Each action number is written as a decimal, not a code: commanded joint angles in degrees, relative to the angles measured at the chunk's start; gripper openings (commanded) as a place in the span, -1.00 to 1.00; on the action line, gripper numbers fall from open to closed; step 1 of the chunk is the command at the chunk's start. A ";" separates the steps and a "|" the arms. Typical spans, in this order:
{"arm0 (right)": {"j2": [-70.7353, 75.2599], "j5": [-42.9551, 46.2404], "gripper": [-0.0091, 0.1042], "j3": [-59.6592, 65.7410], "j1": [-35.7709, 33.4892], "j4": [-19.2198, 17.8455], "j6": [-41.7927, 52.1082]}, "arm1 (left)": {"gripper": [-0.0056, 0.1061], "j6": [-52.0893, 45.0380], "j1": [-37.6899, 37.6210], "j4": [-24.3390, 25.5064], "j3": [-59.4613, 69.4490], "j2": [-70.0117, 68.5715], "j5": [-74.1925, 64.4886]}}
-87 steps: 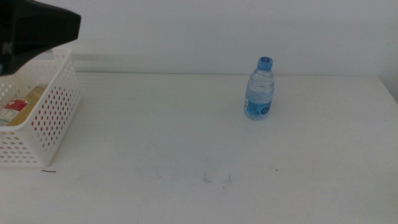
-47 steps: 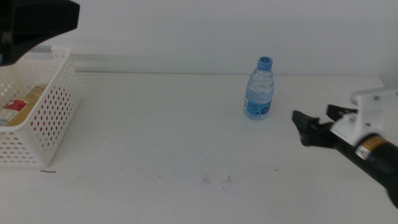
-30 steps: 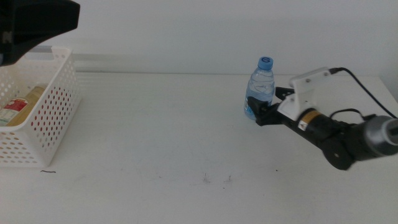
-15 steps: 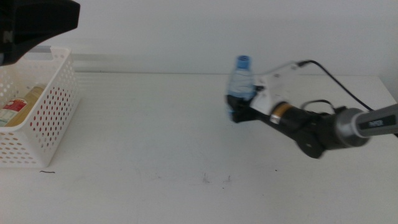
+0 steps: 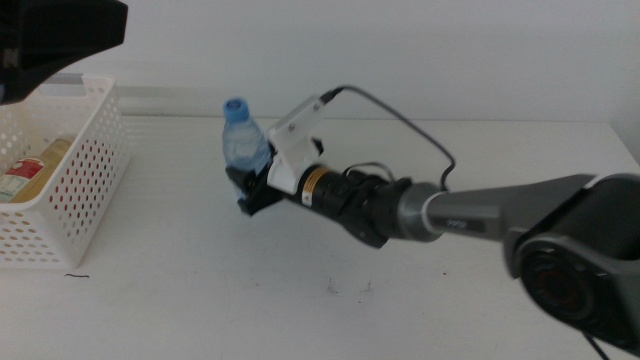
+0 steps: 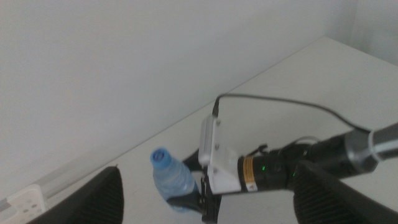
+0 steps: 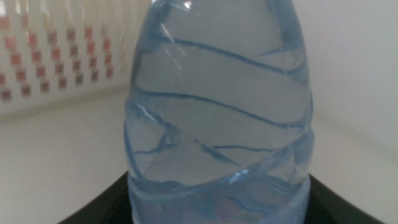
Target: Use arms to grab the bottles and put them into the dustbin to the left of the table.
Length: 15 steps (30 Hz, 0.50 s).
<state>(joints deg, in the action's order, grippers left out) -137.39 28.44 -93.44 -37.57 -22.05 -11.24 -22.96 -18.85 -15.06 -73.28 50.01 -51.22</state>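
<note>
Clear water bottle, a second ago standing mid-table, now rides pinched in right pincer, off the table, dustbin ahead. Left pincer spread, waiting above.

no text legible, red label in dustbin too blurred

the clear ridged plastic water bottle wore a blue cap; the perforated plastic dustbin was white.
</note>
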 commanded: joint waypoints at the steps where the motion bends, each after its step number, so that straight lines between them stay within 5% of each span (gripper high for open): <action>1: -1.20 2.51 -0.72 -2.46 -0.86 0.89 0.73 | 0.78 0.49 -0.31 -0.02 0.13 -0.11 0.84; 5: -2.36 2.13 -0.28 -2.61 -1.34 1.46 -0.46 | 0.78 0.49 -0.31 -0.02 0.13 -0.11 0.84; 10: 0.60 -10.45 0.81 -2.14 -1.73 -0.72 -8.41 | 0.78 0.49 -0.31 -0.02 0.13 -0.11 0.84; 15: 13.99 -24.45 0.77 9.09 -2.08 -0.72 -14.00 | 0.78 0.49 -0.31 -0.02 0.13 -0.11 0.84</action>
<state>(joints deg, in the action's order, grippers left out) -127.97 7.41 -87.46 -39.51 -22.44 -23.28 -22.96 -18.85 -15.06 -73.28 50.01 -51.22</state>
